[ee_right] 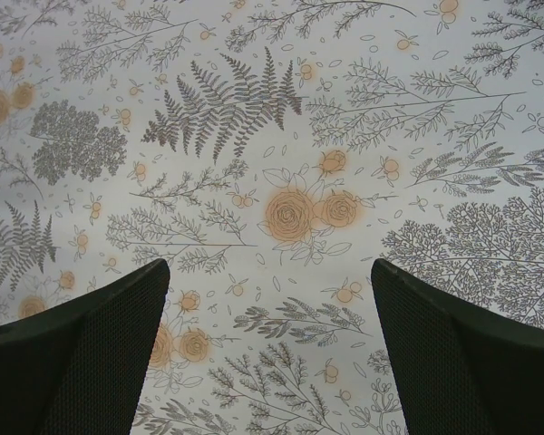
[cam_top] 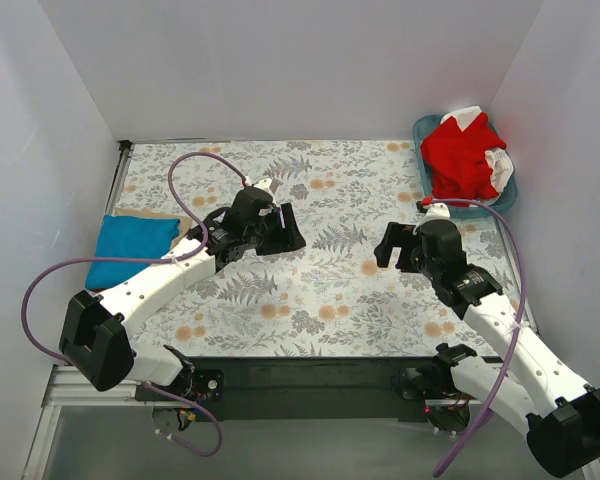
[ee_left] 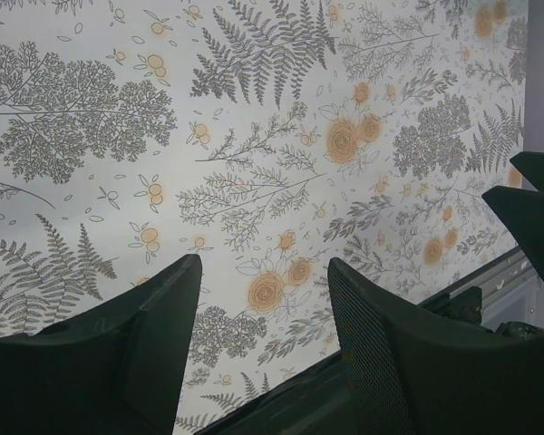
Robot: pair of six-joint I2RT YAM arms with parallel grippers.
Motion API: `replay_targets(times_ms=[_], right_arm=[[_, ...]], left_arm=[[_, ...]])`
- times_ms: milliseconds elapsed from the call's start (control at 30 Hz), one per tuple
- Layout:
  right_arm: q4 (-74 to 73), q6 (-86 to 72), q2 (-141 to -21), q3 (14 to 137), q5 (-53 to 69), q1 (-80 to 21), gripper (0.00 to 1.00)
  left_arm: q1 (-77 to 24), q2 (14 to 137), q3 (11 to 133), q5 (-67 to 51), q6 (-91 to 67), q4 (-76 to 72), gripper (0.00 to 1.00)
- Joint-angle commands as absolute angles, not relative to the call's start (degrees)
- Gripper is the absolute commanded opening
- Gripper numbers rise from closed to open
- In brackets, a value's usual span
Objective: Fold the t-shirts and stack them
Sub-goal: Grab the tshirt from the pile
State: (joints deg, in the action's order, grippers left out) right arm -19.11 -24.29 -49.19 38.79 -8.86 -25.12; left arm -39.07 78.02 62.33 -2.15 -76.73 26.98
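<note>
A folded turquoise blue t-shirt [cam_top: 132,246] lies at the left edge of the table. A crumpled bright red t-shirt [cam_top: 462,155] sits in the basket at the back right, with white cloth [cam_top: 499,163] beside it. My left gripper [cam_top: 284,228] is open and empty above the middle of the floral cloth; in the left wrist view [ee_left: 265,272] only the cloth shows between its fingers. My right gripper [cam_top: 386,245] is open and empty right of centre; the right wrist view [ee_right: 270,270] shows only cloth under it.
The teal plastic basket [cam_top: 423,128] stands at the back right corner. The floral table cloth [cam_top: 330,290] covers the table. White walls close the back and both sides. A black rail [cam_top: 310,375] runs along the near edge.
</note>
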Motion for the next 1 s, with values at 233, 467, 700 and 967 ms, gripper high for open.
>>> replay_targets(times_ms=[233, 467, 700, 967], right_arm=[[-16.44, -23.12, -55.88, 44.73, -7.91, -24.87, 0.98], [-14.15, -21.09, -80.63, 63.70, -7.83, -15.06, 0.98], [-13.18, -21.71, -99.65, 84.61, -11.94, -5.02, 0.97], [-13.80, -23.38, -106.95, 89.82, -18.72, 2.89, 0.95]], left_arm=[[-38.85, 76.20, 64.95, -2.99, -75.67, 28.30, 0.57], [-38.85, 74.97, 66.18, -3.16, -76.20, 30.84, 0.57], [-38.85, 72.42, 65.74, -4.83, -76.99, 32.17, 0.57], [-38.85, 71.98, 66.71, -5.10, -76.99, 32.08, 0.57]])
